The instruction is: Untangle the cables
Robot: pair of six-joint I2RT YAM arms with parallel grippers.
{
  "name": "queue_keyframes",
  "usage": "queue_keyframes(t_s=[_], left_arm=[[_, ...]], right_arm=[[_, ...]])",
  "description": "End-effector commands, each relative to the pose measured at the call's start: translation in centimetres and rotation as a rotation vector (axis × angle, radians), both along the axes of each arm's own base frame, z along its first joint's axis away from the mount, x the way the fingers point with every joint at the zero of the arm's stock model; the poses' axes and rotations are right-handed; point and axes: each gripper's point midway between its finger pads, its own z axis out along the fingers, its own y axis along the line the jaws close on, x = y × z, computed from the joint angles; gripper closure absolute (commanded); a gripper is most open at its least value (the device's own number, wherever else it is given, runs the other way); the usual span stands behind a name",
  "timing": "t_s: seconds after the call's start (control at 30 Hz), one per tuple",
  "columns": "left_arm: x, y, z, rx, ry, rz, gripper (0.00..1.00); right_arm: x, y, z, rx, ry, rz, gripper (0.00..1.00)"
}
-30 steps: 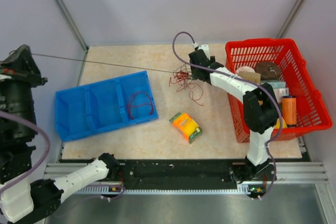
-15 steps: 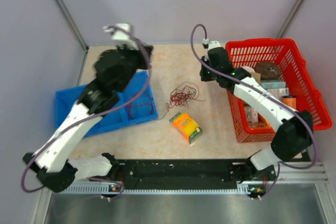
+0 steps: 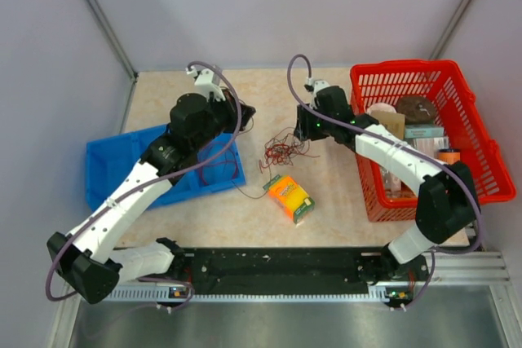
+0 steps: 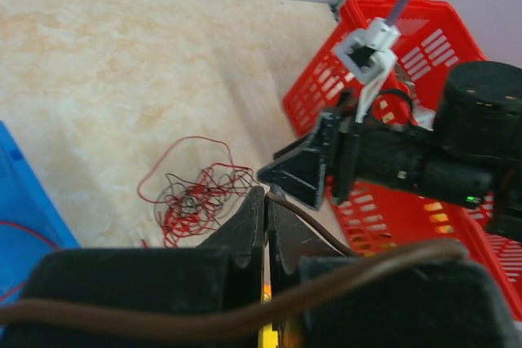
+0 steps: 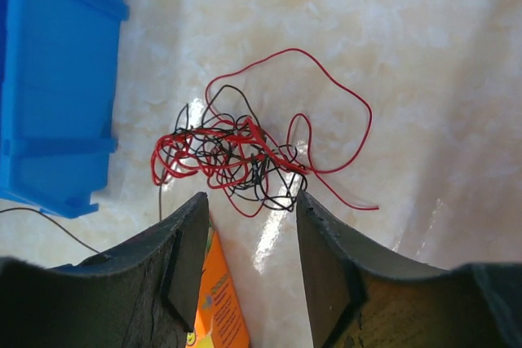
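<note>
Left end effector (image 4: 265, 200) pinched shut on one dark strand (image 4: 302, 219), probably to draw it free. Right end effector (image 5: 251, 205) half-open and empty, with the cable clump (image 5: 232, 160) on the counter (image 5: 408, 55) just beyond its tips, probably to pin it.

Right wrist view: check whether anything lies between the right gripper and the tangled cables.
Nothing visible does. The right gripper, jaws open, points straight at the cables lying on the tabletop; the orange box sits beside the clump, not between.
</note>
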Motion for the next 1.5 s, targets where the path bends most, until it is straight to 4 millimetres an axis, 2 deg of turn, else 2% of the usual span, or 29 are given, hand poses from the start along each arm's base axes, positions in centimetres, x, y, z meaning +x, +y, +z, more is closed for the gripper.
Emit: queue_keyframes(t_s=[0.0, 0.17, 0.23, 0.3, 0.37, 0.4, 0.47, 0.57, 0.67, 0.73, 0.8, 0.87, 0.93, 1.0, 1.07, 1.1, 1.17, 1.3, 1.37, 1.47], left_arm=[[-0.4, -3.1, -1.3, -0.117, 0.059, -0.124, 1.0], [-0.3, -4.9, -2.9, -0.161, 0.115, -0.183, 1.0], [-0.2, -5.2, -3.6, -0.171, 0.135, -0.186, 1.0], [-0.1, -5.4, -4.3, -0.175, 0.152, -0.188, 1.0], [-0.1, -5.7, -5.0, -0.179, 0.175, -0.198, 1.0], [-0.1, -5.8, -5.4, -0.176, 0.187, -0.199, 1.0], [0.4, -6.2, -6.3, -0.187, 0.205, -0.192, 1.0], [1.1, -7.3, -8.9, -0.192, 0.288, -0.199, 0.98], [1.7, -9.6, -12.1, -0.212, 0.399, -0.262, 0.94], [2.6, -10.9, -15.1, -0.2, 0.483, -0.27, 0.93], [3.2, -11.5, -17.0, -0.212, 0.528, -0.259, 0.89], [3.5, -12.1, -18.4, -0.226, 0.554, -0.264, 0.84], [3.9, -12.3, -19.7, -0.219, 0.568, -0.25, 0.75], [3.9, -13.0, -20.4, -0.232, 0.569, -0.289, 0.71], [3.7, -13.6, -20.2, -0.264, 0.558, -0.329, 0.64], [3.4, -13.6, -20.1, -0.274, 0.549, -0.337, 0.57], [3.2, -13.0, -18.7, -0.274, 0.478, -0.342, 0.33], [2.2, -11.4, -15.0, -0.225, 0.308, -0.357, 0.15], [1.6, -10.2, -13.5, -0.208, 0.245, -0.344, 0.15], [0.8, -8.0, -10.6, -0.222, 0.115, -0.293, 0.28]], right_arm=[[0.4, 1.0, -1.4, -0.022, -0.003, 0.036, 0.53], [0.6, 1.5, -4.0, -0.095, 0.014, 0.05, 0.57], [0.7, 1.9, -4.9, -0.116, 0.021, 0.057, 0.62], [1.1, 1.9, -5.4, -0.146, 0.015, 0.042, 0.75], [1.4, 1.7, -5.6, -0.162, 0.009, 0.029, 0.77], [1.5, 1.8, -5.5, -0.162, 0.006, 0.023, 0.82], [1.5, 1.7, -5.0, -0.157, -0.002, 0.012, 1.0], [0.7, 1.1, -1.8, -0.091, -0.022, -0.041, 1.0], [-1.6, 1.1, 2.6, 0.05, -0.051, -0.046, 1.0], [-3.1, 1.7, 5.4, 0.149, -0.064, -0.011, 1.0], [-4.4, 2.0, 7.9, 0.227, -0.078, 0.014, 1.0], [-5.6, 2.2, 11.1, 0.309, -0.114, 0.04, 1.0], [-6.8, 2.3, 15.4, 0.403, -0.175, 0.075, 1.0], [-7.5, 2.9, 19.0, 0.478, -0.228, 0.123, 1.0], [-7.3, 3.3, 21.3, 0.507, -0.264, 0.144, 1.0], [-7.0, 3.3, 21.9, 0.494, -0.27, 0.141, 1.0], [-6.3, 2.9, 23.0, 0.461, -0.288, 0.116, 1.0], [-5.5, 2.7, 23.7, 0.445, -0.307, 0.082, 1.0], [-5.1, 2.9, 23.9, 0.444, -0.306, 0.085, 1.0], [-4.6, 2.9, 24.8, 0.442, -0.326, 0.079, 1.0]])
